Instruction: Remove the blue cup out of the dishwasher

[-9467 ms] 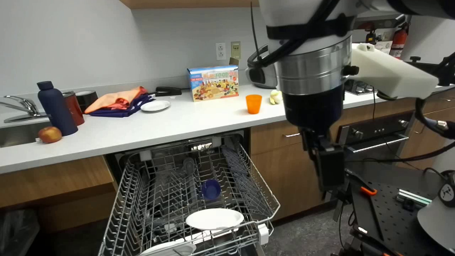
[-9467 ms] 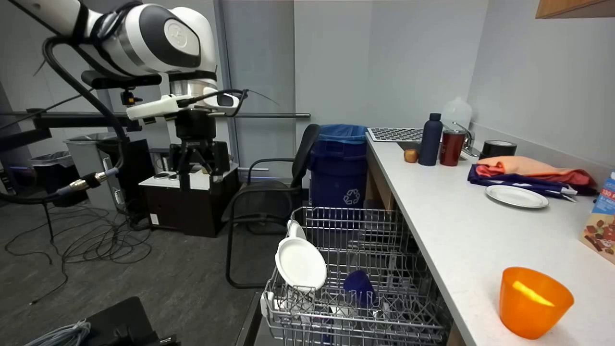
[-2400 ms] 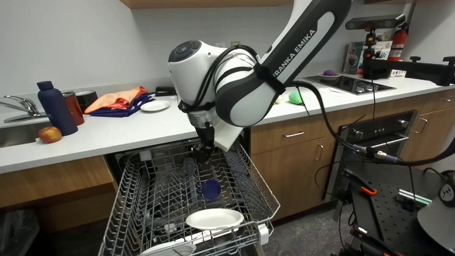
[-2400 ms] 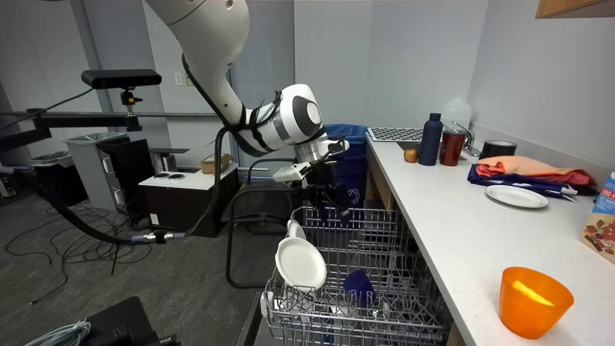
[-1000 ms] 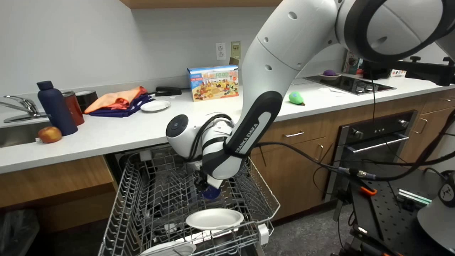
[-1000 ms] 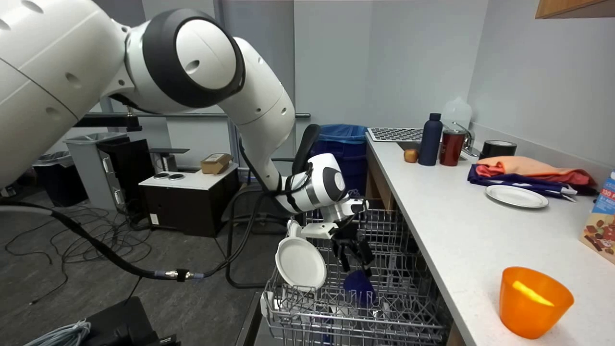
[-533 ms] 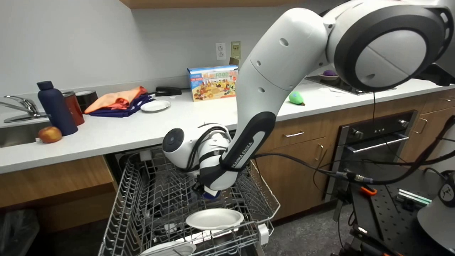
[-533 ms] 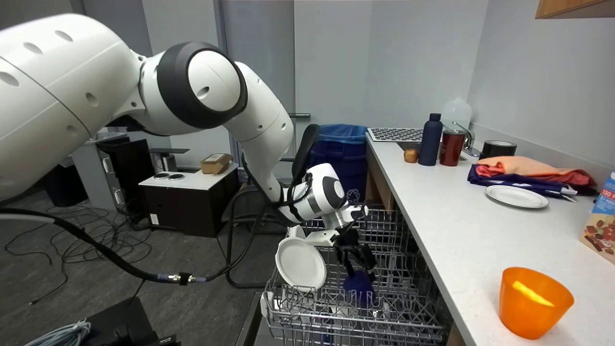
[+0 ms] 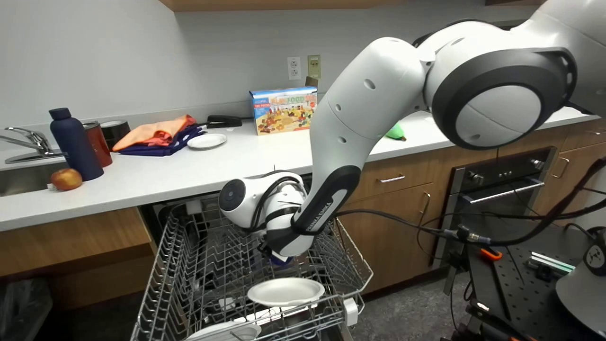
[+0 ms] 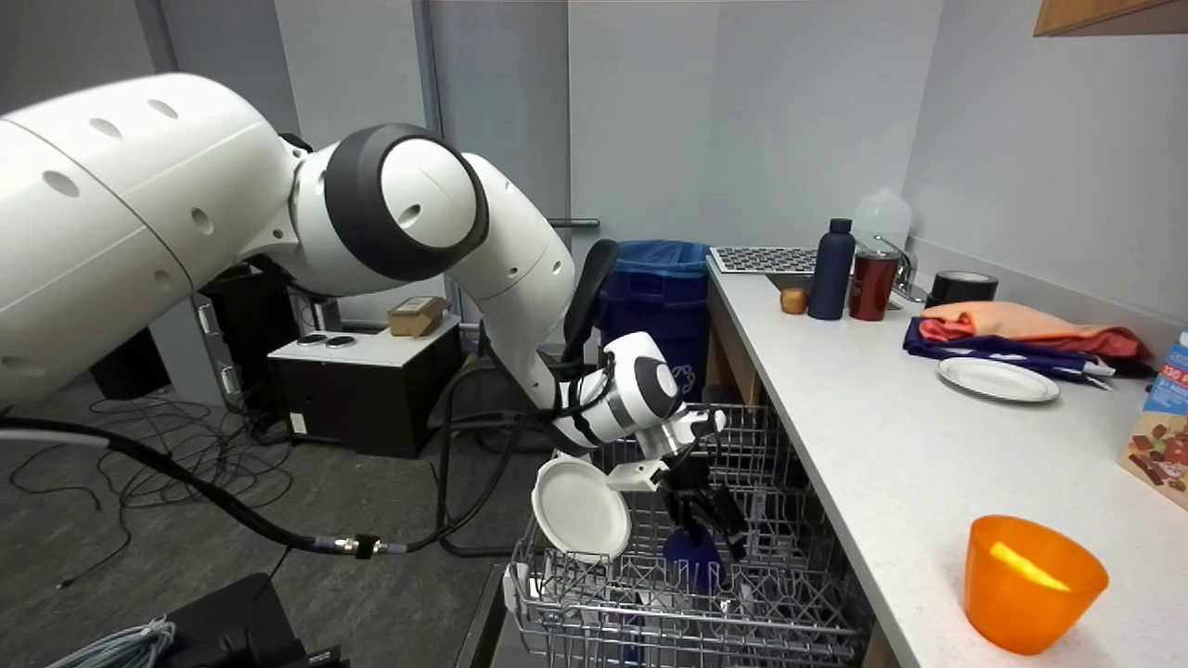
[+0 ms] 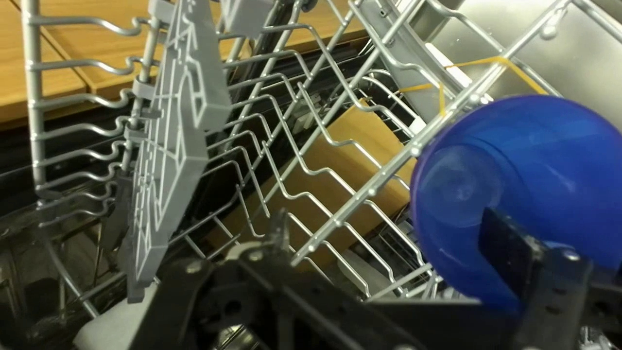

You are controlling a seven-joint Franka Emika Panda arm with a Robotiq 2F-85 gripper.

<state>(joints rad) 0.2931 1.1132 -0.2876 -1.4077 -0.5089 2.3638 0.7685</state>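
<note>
Blue plastic cup (image 11: 544, 160), one, sits tilted in the dishwasher (image 9: 208, 265), the claw (image 11: 386, 226) at its rim spread wide, one finger (image 11: 508, 255) seemingly inside: approach, I judge, nearly complete; grip, lift and removal outstanding.

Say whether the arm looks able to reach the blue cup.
Probably yes: the wrist view shows the fingers apart, one overlapping the blue cup, whose mouth the dishwasher rack leaves uncovered.
</note>
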